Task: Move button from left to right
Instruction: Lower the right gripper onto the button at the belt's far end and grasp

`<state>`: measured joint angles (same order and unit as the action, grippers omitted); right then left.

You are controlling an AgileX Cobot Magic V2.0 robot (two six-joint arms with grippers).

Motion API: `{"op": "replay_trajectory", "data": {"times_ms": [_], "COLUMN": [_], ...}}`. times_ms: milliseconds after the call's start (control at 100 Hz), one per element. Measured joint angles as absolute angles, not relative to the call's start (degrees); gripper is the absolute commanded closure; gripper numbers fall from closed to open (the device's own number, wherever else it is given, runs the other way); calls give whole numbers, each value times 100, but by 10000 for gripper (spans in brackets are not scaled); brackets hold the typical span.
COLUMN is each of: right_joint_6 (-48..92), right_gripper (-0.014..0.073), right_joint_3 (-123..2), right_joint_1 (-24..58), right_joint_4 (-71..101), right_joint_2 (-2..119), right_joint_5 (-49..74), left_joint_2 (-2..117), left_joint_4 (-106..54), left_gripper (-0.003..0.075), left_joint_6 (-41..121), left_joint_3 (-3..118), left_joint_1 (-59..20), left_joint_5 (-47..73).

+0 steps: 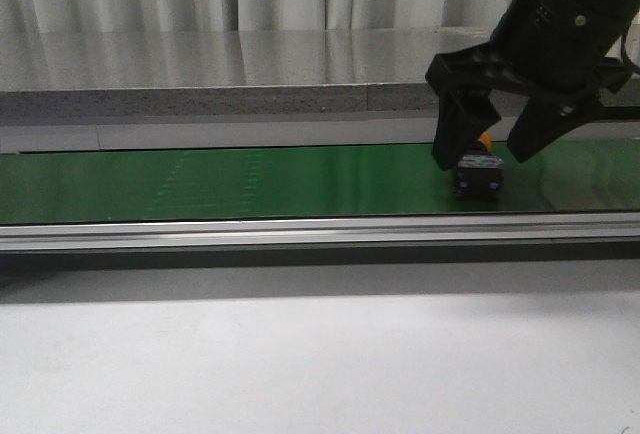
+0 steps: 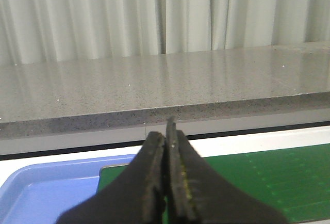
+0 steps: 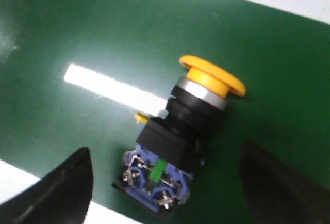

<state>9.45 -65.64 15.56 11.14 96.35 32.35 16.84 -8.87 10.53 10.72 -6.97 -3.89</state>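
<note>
Two fingers of the right gripper (image 1: 484,149) are standing wide apart, straddling the button (image 3: 181,136), which is lying on its side on the green belt (image 1: 250,182) with its yellow cap (image 3: 212,75) pointing away from the near rail (image 1: 300,232). We are judging that the jaws should drop lower and close across the black body, not the cap. Beyond the button, the grey counter (image 1: 250,59) is running across. The left gripper (image 2: 167,182) is pressed closed, empty, beside a blue tray (image 2: 46,193).

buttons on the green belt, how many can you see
1: the button lies on its side on the green belt, toward its right end, between the open fingers of the right gripper.
</note>
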Motion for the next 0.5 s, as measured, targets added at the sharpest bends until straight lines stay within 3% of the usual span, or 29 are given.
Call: {"op": "replay_trajectory", "data": {"times_ms": [120, 330, 500], "right_joint_6": [945, 950, 960], "right_gripper": [48, 372, 389], "right_joint_3": [-6564, -6572, -6576], "right_joint_1": [1556, 1556, 1545], "right_joint_4": [1102, 1079, 985], "right_joint_2": [9790, 9812, 9812], "right_joint_5": [3282, 3342, 3400], "left_joint_2": [1684, 1684, 1684], "left_joint_4": [-887, -887, -887], "left_gripper": [741, 741, 741], "left_joint_6": [1053, 1053, 1053], "left_joint_3": [1072, 1072, 1072], "left_joint_1": [-697, -697, -697], "left_joint_5": [-389, -389, -389]}}
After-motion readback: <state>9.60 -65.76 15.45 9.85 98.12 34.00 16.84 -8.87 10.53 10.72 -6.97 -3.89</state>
